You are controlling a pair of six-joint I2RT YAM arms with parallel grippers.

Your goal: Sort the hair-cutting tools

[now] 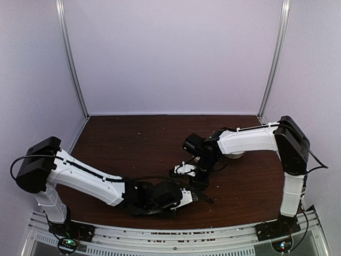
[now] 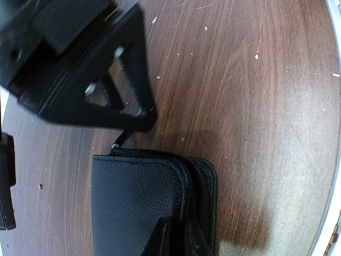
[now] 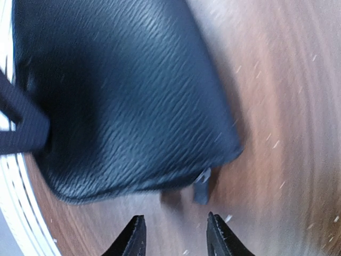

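Note:
No scissors or thin dark stick-like tools show in any view. A flat black zipped case (image 2: 138,208) lies on the brown table; it also shows in the right wrist view (image 3: 117,90) and, as a dark sliver, in the top view (image 1: 205,198). My left gripper (image 2: 178,229) is shut on the case's edge near the zip. My right gripper (image 3: 173,221) is open and empty, just short of the case's zipper pull (image 3: 202,184). In the top view the left gripper (image 1: 186,198) and the right gripper (image 1: 198,181) meet at the table's near middle.
The right gripper's black body (image 2: 80,58) hangs close above the case's far end. A pale rounded thing (image 1: 238,155) sits partly hidden under the right forearm. The table's metal front rail (image 1: 176,234) runs just in front of the case.

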